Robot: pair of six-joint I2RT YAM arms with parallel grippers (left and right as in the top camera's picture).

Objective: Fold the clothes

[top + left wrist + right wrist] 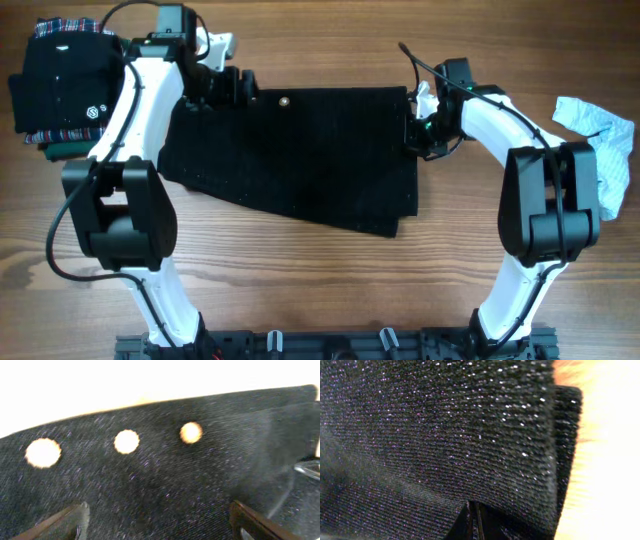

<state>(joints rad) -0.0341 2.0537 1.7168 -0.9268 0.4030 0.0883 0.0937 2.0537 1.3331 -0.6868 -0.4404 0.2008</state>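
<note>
1. Since two layers show along the right edge of the black knit garment, one fold looks done; it lies flat mid-table.
2. Left gripper stands wide open over the buttons, holding nothing.
3. Right gripper is shut at the right edge; whether it pinches cloth, I cannot tell.
4. Further folds likely remain.

No word or number can be read anywhere. The only mark is a small white logo on the folded black garment at the far left of the desk, too small to make out.
</note>
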